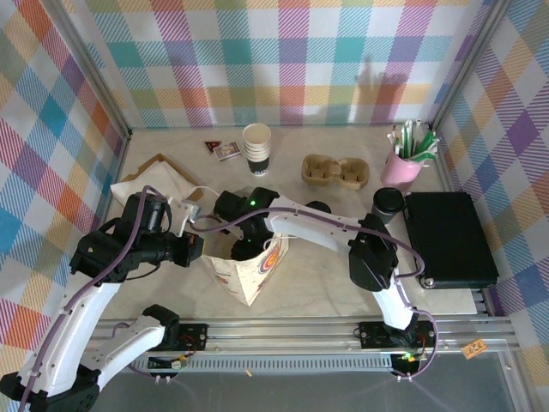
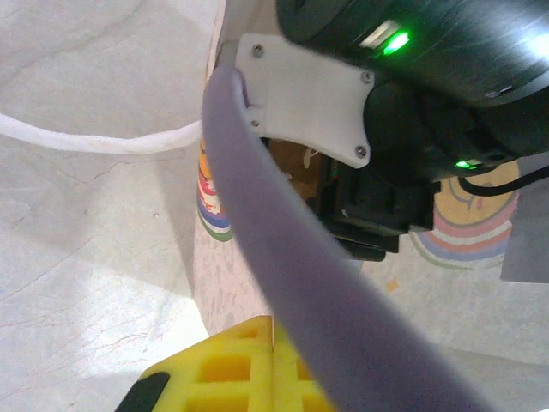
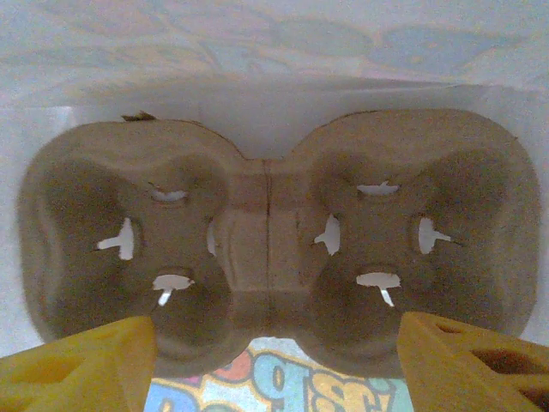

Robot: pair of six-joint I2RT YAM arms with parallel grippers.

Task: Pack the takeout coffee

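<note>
Pale marbled tabletop (image 1: 322, 276), plaid walls all round. Nearest, the left gripper (image 1: 199, 249) is pinched closed on the rim of the paper bag (image 1: 249, 279), its yellow fingers (image 2: 249, 343) pressed together. The right gripper (image 3: 274, 343) reaches down inside the bag with its jaws spread wide and holding nothing. A cardboard carrier (image 3: 270, 232) lies just beyond them on the bag's floor. Farther right, the takeout coffee (image 1: 388, 204) stands upright on the table (lid on), just beside a black tray (image 1: 450, 239) and well apart from the bag. At the back stands a stack of cups (image 1: 256, 148).
</note>
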